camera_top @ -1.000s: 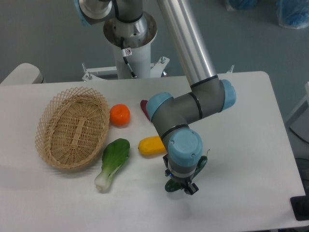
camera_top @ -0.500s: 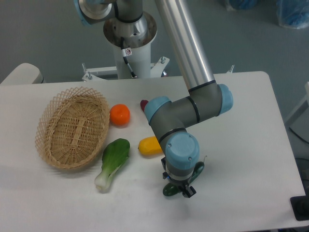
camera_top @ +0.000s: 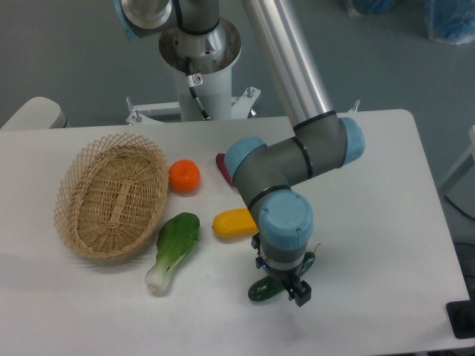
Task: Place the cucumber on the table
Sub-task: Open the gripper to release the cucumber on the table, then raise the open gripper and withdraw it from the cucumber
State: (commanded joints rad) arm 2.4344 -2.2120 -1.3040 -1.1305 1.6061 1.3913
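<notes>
Glossy dark green oblong toy cucumber (camera_top: 264, 289) low on smooth white table (camera_top: 386, 222), directly under end effector (camera_top: 288, 289). Grip open, empty. Release, retreat upward.

The small, shiny, dark green toy cucumber (camera_top: 265, 288) lies low on the big, flat, white table (camera_top: 371, 222), near its front edge. It is tilted, with one end nearer the front. Part of it is hidden, but both its ends show.
</notes>
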